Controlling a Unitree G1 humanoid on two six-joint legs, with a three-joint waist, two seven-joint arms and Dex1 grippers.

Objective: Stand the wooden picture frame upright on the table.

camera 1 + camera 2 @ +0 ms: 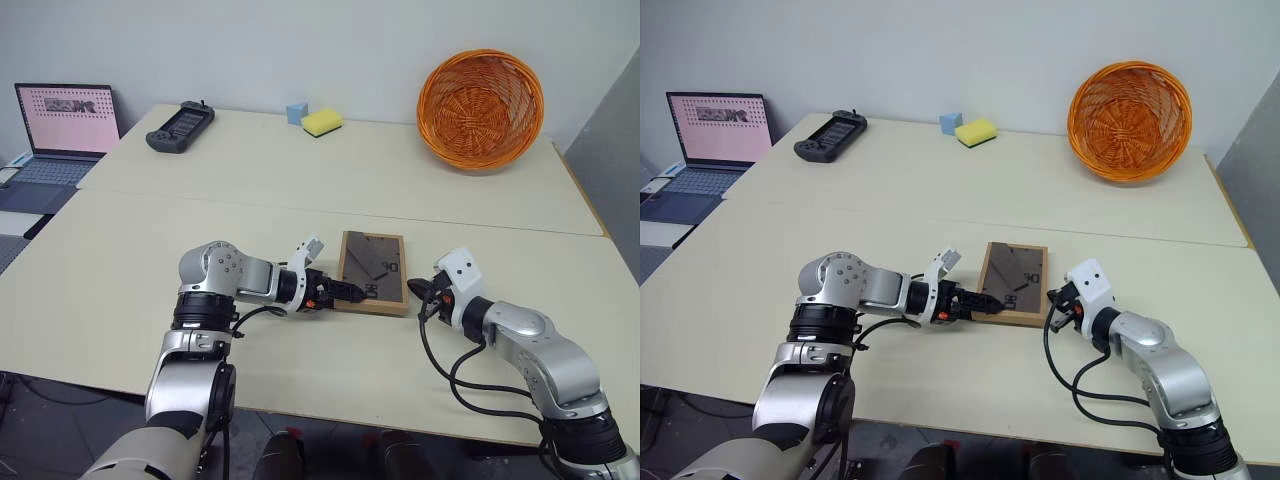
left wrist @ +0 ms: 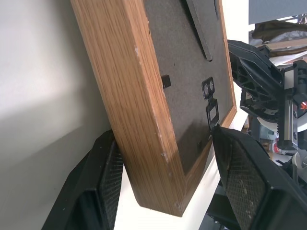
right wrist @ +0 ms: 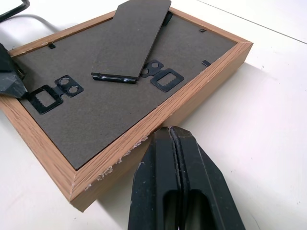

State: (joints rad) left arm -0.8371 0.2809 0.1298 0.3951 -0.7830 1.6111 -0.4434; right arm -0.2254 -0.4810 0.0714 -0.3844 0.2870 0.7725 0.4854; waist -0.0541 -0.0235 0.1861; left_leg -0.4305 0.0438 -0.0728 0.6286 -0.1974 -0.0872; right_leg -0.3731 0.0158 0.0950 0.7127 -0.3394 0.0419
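Wooden picture frame (image 1: 372,272) lies face down on the table (image 1: 300,190), near the centre of the head views and a little below the seam line (image 1: 500,223) that crosses the tabletop. Its dark grey back panel (image 3: 120,103) faces up, with the prop leg (image 3: 132,40) resting along it and small black hanger clips beside the leg. In the right wrist view the light-wood rim shows pale scuff marks near one corner.

From the left of the picture the left gripper (image 1: 345,292) reaches in to the lower-left corner of the frame. Its two black fingers (image 2: 103,184) stand spread, one on each side of that corner, as the left wrist view shows; the corner sits between the pads, with a gap on at least one side, so it straddles the wood rather than clamping it.

From the right, the right gripper (image 1: 420,290) sits just beside the frame's lower-right edge, its fingers (image 3: 180,182) pressed together with nothing between them, their tips close to the wooden rim.

Along the far edge of the table, in the upper part of the head views, stand an orange wicker basket (image 1: 480,108) at upper right, a yellow sponge (image 1: 321,122) with a small blue block (image 1: 296,113) near the middle, and a dark handheld controller (image 1: 180,126) toward the upper left. An open laptop (image 1: 62,130) sits at the far left, off the table.
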